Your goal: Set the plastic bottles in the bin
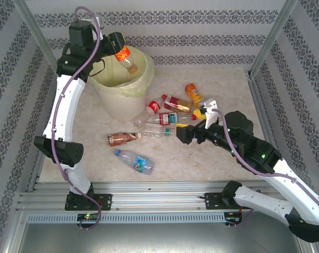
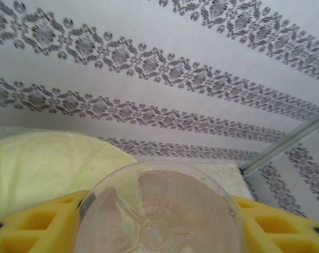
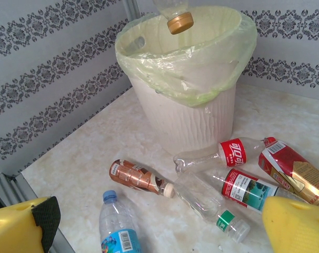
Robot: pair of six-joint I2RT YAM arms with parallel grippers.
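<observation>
Top external view, nearest first: seven plastic bottles [image 1: 159,130] lie on their sides on the marbled table [image 1: 86,121], all slim clear or tinted cylinders with glossy labels. One blue-labelled bottle [image 1: 135,161] is closest and one brown bottle [image 1: 123,138] lies behind it, then five in red, green and orange cluster together. Just beside that cluster the right gripper [image 3: 162,213] hovers, its yellow fingers spread wide and holding nothing. Farther back stands one bin [image 1: 115,100], a ribbed cream bucket lined with a crinkled pale yellow bag. Above its mouth the left gripper [image 2: 159,226] is clamped on an eighth bottle [image 1: 125,57], orange-labelled, cap down.
</observation>
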